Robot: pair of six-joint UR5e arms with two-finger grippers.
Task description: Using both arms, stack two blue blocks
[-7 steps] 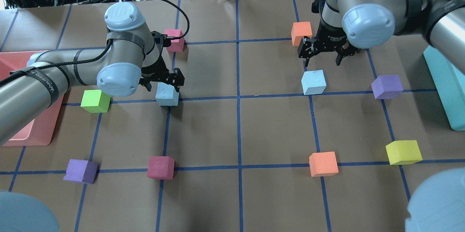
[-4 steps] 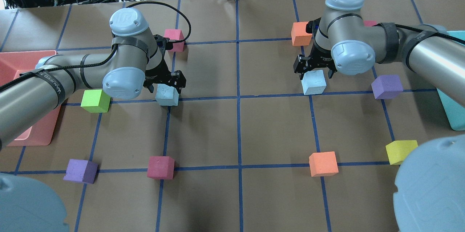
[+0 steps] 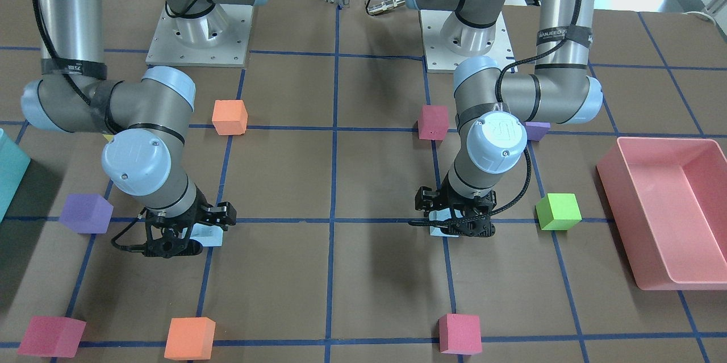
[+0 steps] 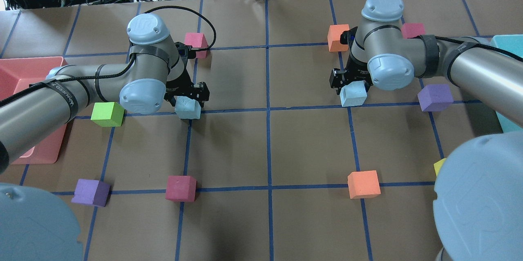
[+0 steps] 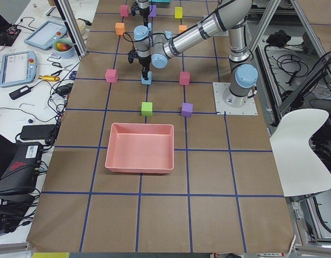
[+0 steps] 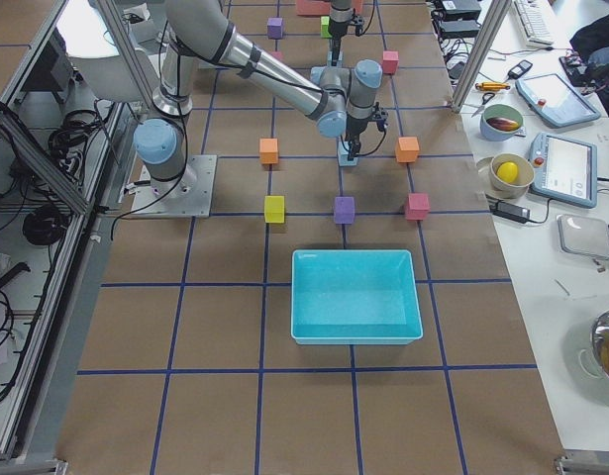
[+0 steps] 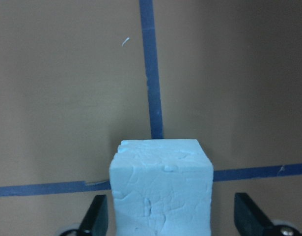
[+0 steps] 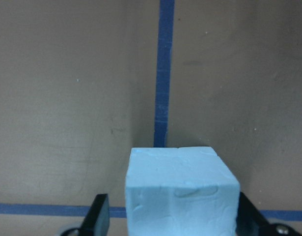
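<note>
Two pale blue blocks rest on the brown table. The left blue block (image 4: 188, 108) sits on a tape crossing, and my left gripper (image 4: 186, 97) is lowered over it. In the left wrist view the block (image 7: 160, 189) stands between the open fingers (image 7: 96, 219), with a gap at each side. The right blue block (image 4: 354, 94) sits under my right gripper (image 4: 351, 83). In the right wrist view that block (image 8: 181, 194) stands between the open fingers (image 8: 98, 214). In the front-facing view the left gripper (image 3: 454, 225) and the right gripper (image 3: 183, 236) are both low over the table.
A pink bin (image 4: 24, 69) stands at the far left and a teal bin (image 4: 506, 44) at the far right. Other cubes lie near: green (image 4: 107, 114), pink (image 4: 195, 40), orange (image 4: 338, 37), purple (image 4: 435, 97), magenta (image 4: 181, 188), orange (image 4: 363, 184).
My right gripper has come down over the right blue block to straddle it. My left gripper has sunk a little lower around the left blue block. The blocks have not moved.
</note>
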